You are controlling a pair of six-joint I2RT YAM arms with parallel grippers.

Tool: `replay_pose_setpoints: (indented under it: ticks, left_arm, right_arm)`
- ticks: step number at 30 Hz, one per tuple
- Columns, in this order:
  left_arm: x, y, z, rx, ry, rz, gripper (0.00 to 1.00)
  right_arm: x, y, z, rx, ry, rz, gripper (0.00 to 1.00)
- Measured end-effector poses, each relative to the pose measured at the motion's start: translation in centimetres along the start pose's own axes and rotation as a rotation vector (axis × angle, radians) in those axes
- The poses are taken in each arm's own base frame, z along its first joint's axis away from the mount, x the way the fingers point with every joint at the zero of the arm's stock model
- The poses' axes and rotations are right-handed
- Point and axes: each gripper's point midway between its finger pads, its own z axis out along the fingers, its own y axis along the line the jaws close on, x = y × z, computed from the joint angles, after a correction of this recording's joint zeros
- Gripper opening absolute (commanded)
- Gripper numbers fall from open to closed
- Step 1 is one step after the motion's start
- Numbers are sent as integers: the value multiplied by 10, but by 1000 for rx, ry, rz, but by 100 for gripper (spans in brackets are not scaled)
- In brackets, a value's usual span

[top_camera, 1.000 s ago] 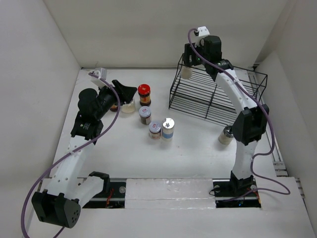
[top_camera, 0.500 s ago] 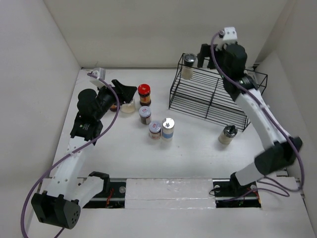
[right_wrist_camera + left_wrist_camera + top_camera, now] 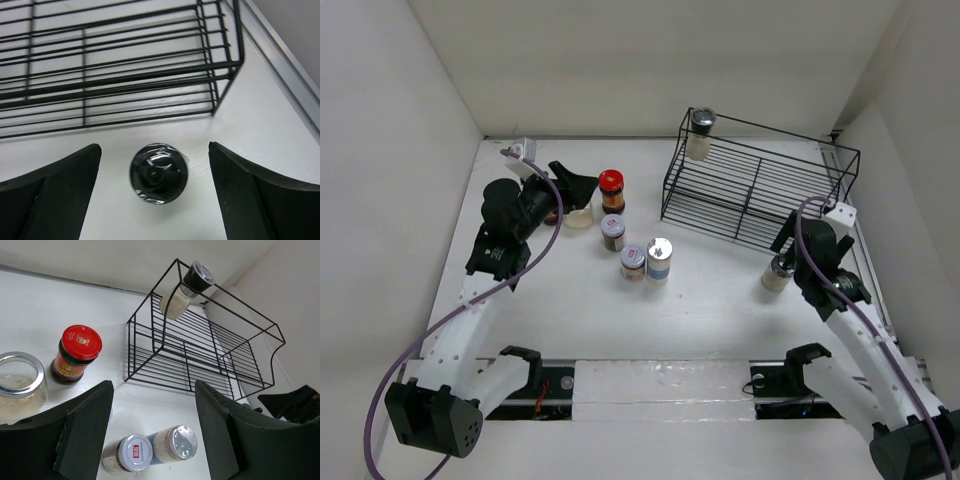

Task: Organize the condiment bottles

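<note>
**Black-capped shaker (image 3: pixel 159 173) lined up for pickup**

Stands upright on table (image 3: pixel 710 310), just in front of right end of wire rack (image 3: pixel 740 195). Centred under right gripper (image 3: pixel 152 152), jaws spread wide, touching nothing. Looks light, rigid, slick-walled; best pinched on clear body below cap. Left gripper (image 3: pixel 152 390) left of rack, jaws likewise apart, empty. Red print on white-lidded jar (image 3: pixel 134 454) unreadable.

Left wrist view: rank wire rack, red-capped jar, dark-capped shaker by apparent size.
1. wire rack, largest by far.
2. red-capped jar and dark-capped shaker: they look about alike. The shaker sits farther off, tilted at the rack's top corner, so I won't rank the two.
</note>
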Motion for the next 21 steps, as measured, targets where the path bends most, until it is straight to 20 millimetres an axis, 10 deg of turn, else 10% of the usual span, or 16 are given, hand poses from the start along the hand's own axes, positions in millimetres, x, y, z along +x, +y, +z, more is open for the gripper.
replay_pose_setpoints:
  ticks: [10,21]
  left_arm:
    - [1,0,0,1,3,-5,62]
    - [2,-1,0,6,6,-8,62]
  right_arm:
    - [54,-14,32,76,206,-5,93]
    - [72,-1,35,-12,274,-11,64]
